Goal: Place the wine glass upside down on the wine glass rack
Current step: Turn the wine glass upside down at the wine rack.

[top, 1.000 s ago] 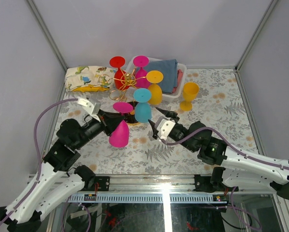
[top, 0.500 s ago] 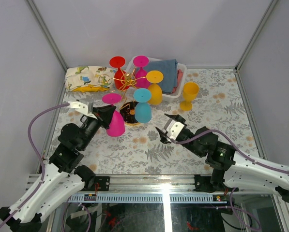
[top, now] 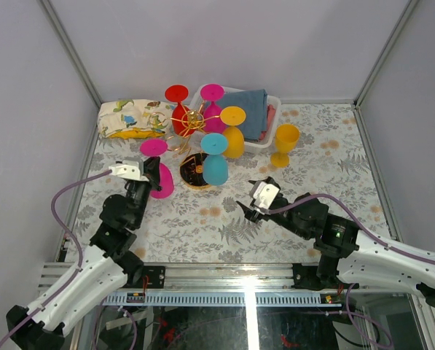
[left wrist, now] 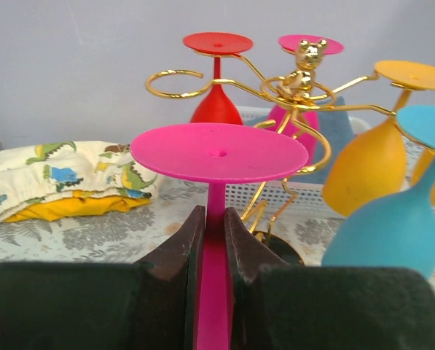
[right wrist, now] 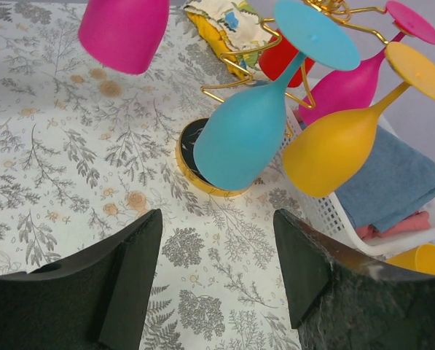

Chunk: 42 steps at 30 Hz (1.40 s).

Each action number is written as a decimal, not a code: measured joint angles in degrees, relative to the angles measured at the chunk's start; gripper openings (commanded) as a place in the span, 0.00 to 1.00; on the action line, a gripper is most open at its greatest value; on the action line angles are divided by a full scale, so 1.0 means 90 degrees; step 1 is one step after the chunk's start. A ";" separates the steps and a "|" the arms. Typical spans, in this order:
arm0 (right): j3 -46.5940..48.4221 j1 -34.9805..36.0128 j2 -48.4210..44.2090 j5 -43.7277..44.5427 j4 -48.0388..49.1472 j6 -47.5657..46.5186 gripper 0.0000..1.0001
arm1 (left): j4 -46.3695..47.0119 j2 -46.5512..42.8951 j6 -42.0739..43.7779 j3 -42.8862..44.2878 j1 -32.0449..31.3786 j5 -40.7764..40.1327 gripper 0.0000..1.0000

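The left pincer [left wrist: 211,219] is clamped on the stem of a pink wine glass [left wrist: 218,152], foot up. The wrist view hides its bowl beneath the fingers. Just ahead of that pincer stands the gold wire rack [left wrist: 299,80], its base partly hidden, carrying four hanging glasses [top: 215,168]. A sixth, the yellow glass [top: 284,142], stands upright on the desk [top: 312,175] beyond the right pincer [right wrist: 216,219], which gapes empty.
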 measured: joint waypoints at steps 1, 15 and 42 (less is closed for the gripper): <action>0.0000 0.0000 0.0002 -0.0027 -0.0041 0.0022 0.70 | 0.0134 0.0063 0.0066 -0.0039 0.0053 -0.0041 0.00; -0.0090 0.0000 0.0017 -0.0138 -0.0151 0.0192 0.69 | 0.1970 0.1282 -0.0651 -0.0143 0.2069 0.2091 0.00; -0.0279 0.0000 0.0015 -0.0134 -0.0165 0.0214 0.70 | 0.2970 0.3014 -0.1025 0.0413 0.2657 0.5753 0.00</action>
